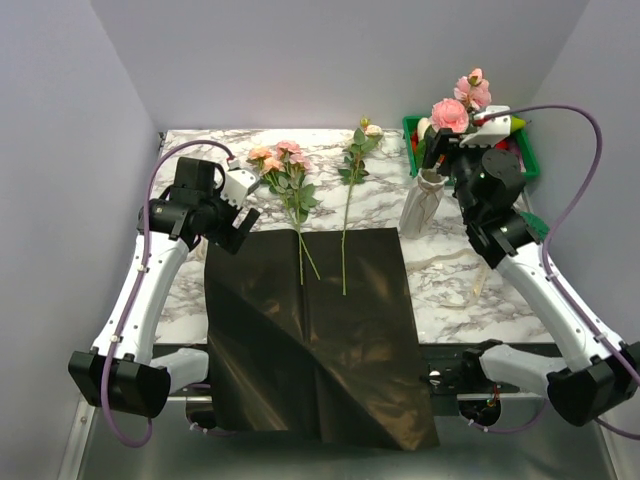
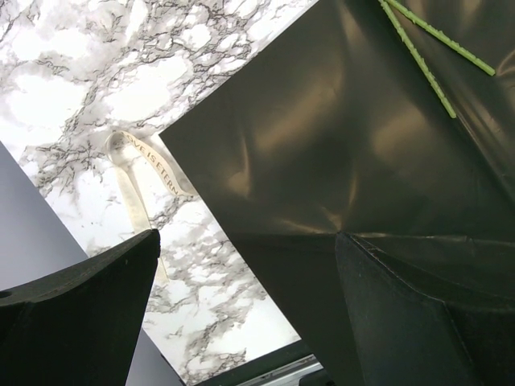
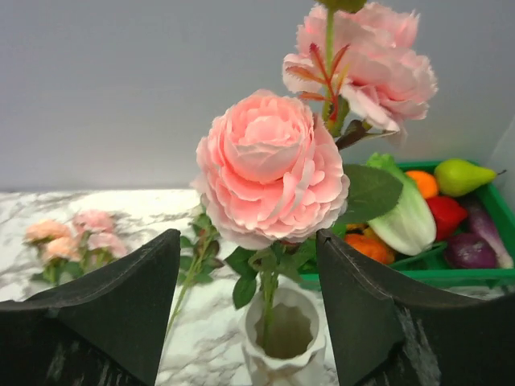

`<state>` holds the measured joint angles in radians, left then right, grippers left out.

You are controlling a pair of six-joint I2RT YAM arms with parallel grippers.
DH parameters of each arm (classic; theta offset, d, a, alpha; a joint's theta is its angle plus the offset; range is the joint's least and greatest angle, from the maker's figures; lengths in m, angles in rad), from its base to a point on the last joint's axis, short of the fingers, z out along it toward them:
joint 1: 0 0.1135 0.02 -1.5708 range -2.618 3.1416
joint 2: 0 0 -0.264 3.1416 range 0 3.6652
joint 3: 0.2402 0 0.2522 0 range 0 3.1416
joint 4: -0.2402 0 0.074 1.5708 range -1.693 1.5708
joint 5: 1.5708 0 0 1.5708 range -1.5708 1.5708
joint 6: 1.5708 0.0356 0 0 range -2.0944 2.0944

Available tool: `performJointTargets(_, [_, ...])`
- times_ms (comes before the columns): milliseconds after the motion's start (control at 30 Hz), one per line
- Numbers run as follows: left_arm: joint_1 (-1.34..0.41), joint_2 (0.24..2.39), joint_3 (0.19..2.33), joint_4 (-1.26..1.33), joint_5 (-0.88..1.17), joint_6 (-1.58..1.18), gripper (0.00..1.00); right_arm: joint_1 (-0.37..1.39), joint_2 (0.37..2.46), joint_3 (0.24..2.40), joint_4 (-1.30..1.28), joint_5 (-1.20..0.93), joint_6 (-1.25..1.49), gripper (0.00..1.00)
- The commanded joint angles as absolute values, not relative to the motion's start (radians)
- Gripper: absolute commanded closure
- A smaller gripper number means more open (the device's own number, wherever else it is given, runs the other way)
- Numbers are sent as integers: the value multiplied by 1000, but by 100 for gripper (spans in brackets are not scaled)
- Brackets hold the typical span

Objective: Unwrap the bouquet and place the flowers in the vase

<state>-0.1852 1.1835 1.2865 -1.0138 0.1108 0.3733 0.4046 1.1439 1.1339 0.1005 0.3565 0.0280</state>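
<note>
Flowers, part-arranged: two pink blooms stand in the vase, right gripper parted loosely about their stem; three loose stems and the flattened black wrapper lie left of the vase, unplaced; left gripper parted, empty, farther left.

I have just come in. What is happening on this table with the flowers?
Two robot arms are emptying an unwrapped bouquet into a white vase. The black wrapper lies flat, with a small bunch and a single stem across its far edge. Pink blooms already stand in the vase; the right hand is open on either side of their stem. The left hand hangs open over the wrapper's left edge, near the loose ribbon.
</note>
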Motion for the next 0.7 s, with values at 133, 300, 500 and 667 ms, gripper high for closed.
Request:
performJointTargets(133, [-183, 1155, 1302, -1037, 138, 370, 1, 613, 1011, 1022, -43, 331, 60, 23])
performJointTargets(300, [-183, 1147, 1293, -1028, 140, 365, 1, 767, 1146, 1087, -121, 403, 64, 22])
performJointTargets(500, [-183, 1147, 1281, -1028, 132, 367, 1, 807, 1398, 1227, -238, 410, 169, 22])
performJointTargets(667, [-181, 1152, 1273, -1029, 129, 376, 1, 828, 1566, 1327, -322, 440, 253, 22])
